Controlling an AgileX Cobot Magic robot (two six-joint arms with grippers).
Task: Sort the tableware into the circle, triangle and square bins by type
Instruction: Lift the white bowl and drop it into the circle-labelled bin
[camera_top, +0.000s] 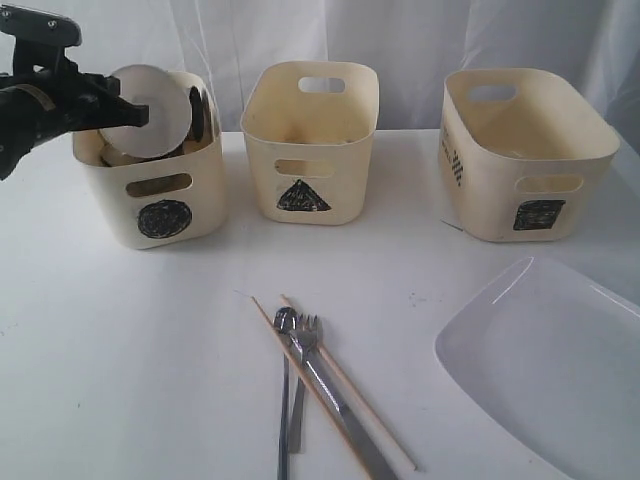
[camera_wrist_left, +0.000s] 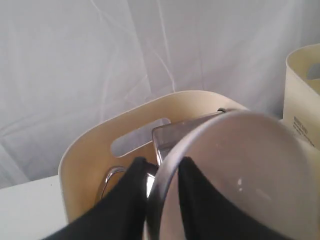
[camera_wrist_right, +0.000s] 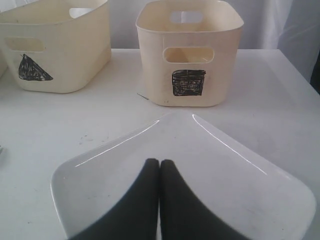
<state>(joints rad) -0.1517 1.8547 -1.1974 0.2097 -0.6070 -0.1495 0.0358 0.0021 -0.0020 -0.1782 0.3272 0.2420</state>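
Note:
My left gripper (camera_top: 135, 108) (camera_wrist_left: 162, 161) is over the circle bin (camera_top: 110, 190) (camera_wrist_left: 95, 150). Its jaws straddle the rim of a tilted white bowl (camera_top: 150, 110) (camera_wrist_left: 250, 175), slightly parted, with a sliver of light between one finger and the rim. A steel mug (camera_wrist_left: 185, 131) lies in that bin behind the bowl. My right gripper (camera_wrist_right: 160, 161) is shut and empty above the large white plate (camera_wrist_right: 210, 170) (camera_top: 550, 370). The spoon (camera_top: 284, 322), fork (camera_top: 306, 330), knife (camera_top: 350, 420) and chopsticks (camera_top: 378, 420) lie bunched at the table's front.
The triangle bin (camera_top: 310, 150) (camera_wrist_right: 60, 55) stands in the middle and the square bin (camera_top: 520, 170) (camera_wrist_right: 190, 60) to the right; I see nothing inside either. A white curtain hangs behind the bins.

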